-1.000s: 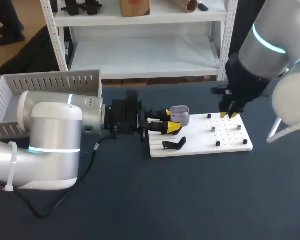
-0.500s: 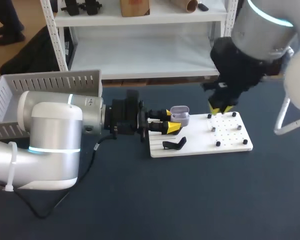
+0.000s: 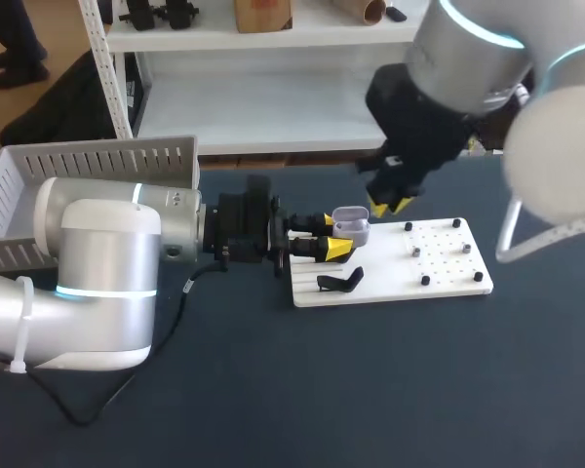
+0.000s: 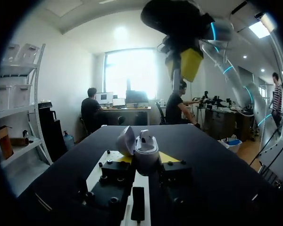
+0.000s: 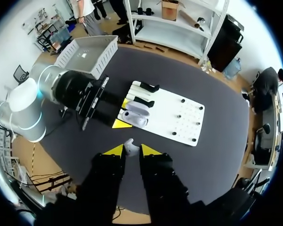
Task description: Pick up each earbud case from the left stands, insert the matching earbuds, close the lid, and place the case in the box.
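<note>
A lavender earbud case [image 3: 353, 225] with its lid up is held sideways over the left end of the white board [image 3: 390, 281]; my left gripper [image 3: 330, 236] is shut on it. In the left wrist view the case [image 4: 145, 151] stands between the yellow fingertips [image 4: 168, 157] of my left gripper [image 4: 146, 161], its lid [image 4: 125, 140] tipped back. My right gripper [image 3: 388, 205] hangs just above and right of the case. In the right wrist view, my right gripper [image 5: 128, 149] is shut on a small white earbud [image 5: 129, 146], above the case [image 5: 134, 117].
A black stand [image 3: 339, 281] lies on the board's left part, and several small black pegs [image 3: 424, 280] dot its right part. A grey slotted box [image 3: 97, 161] stands at the back left, behind my left arm [image 3: 107, 283].
My right arm has swung left from the board's far right corner to just above the open case. The left arm and case have not moved.
</note>
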`<state>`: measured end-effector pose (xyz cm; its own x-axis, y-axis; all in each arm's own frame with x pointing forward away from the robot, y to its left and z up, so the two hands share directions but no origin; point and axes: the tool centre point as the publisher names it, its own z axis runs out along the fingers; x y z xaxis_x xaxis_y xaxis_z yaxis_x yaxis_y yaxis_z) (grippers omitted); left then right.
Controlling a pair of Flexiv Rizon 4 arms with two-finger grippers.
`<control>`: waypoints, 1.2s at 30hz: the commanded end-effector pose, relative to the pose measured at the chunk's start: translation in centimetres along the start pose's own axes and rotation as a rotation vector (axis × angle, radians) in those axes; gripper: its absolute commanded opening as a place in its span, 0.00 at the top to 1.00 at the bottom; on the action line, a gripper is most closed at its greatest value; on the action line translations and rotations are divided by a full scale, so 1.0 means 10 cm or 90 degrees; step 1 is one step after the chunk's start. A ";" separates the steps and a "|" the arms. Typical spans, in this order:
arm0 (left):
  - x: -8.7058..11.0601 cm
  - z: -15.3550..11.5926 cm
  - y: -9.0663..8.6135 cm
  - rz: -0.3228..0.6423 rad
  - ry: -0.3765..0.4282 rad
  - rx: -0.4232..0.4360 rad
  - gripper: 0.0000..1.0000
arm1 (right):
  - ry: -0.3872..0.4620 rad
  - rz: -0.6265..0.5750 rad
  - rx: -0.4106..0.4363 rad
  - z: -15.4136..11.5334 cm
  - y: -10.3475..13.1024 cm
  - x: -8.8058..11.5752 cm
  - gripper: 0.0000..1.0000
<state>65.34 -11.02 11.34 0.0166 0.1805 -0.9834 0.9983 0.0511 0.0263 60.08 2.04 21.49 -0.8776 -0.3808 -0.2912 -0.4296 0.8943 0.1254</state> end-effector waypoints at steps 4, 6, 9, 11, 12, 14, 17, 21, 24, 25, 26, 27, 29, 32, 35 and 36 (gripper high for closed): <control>0.00 0.00 -0.01 0.001 -0.002 -0.004 1.00 | 0.007 -0.021 0.004 0.14 0.15 -0.13 1.00; 0.00 0.00 -0.01 0.001 -0.002 -0.004 1.00 | 0.011 -0.029 0.005 0.16 0.17 -0.13 1.00; 0.00 0.00 -0.01 0.001 -0.002 -0.004 1.00 | 0.015 -0.037 0.009 0.21 0.17 -0.13 1.00; 0.00 0.00 -0.01 0.001 -0.002 -0.004 1.00 | 0.015 -0.041 0.012 0.23 0.17 -0.13 1.00; 0.00 0.00 -0.01 0.001 -0.002 -0.004 1.00 | 0.016 -0.043 0.012 0.25 0.16 -0.13 1.00; 0.00 0.00 -0.01 0.001 -0.002 -0.004 1.00 | 0.018 -0.045 0.014 0.30 0.15 -0.14 1.00; 0.00 0.00 -0.01 0.001 -0.002 -0.004 1.00 | 0.018 -0.053 0.020 0.38 0.15 -0.15 1.00; 0.00 0.00 -0.01 0.001 -0.002 -0.004 1.00 | 0.017 -0.065 0.029 0.45 0.15 -0.17 1.00; 0.00 0.00 -0.01 0.001 -0.002 -0.004 1.00 | 0.016 -0.069 0.034 0.49 0.15 -0.20 1.00; 0.00 0.00 -0.01 0.001 -0.002 -0.004 1.00 | 0.016 -0.069 0.034 0.50 0.16 -0.20 1.00; 0.00 0.00 -0.01 0.001 -0.002 -0.004 1.00 | 0.016 -0.068 0.032 0.52 0.16 -0.21 1.00; 0.00 0.00 -0.01 0.001 -0.002 -0.004 1.00 | 0.016 -0.068 0.032 0.53 0.16 -0.21 1.00; 0.00 0.00 -0.01 0.001 -0.002 -0.004 1.00 | 0.017 -0.066 0.028 0.56 0.17 -0.22 1.00; 0.00 0.00 -0.01 0.001 -0.002 -0.004 1.00 | 0.014 -0.061 0.026 0.60 0.18 -0.23 1.00; 0.00 0.00 -0.01 0.001 -0.002 -0.004 1.00 | 0.010 -0.055 0.018 0.63 0.19 -0.25 1.00; 0.00 0.00 -0.01 0.001 -0.002 -0.004 1.00 | 0.007 -0.057 0.024 0.64 0.19 -0.26 1.00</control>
<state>65.34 -11.02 11.34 0.0166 0.1805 -0.9834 0.9983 0.0512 0.0263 62.67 6.11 16.75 -0.8396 -0.4636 -0.2831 -0.5009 0.8624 0.0735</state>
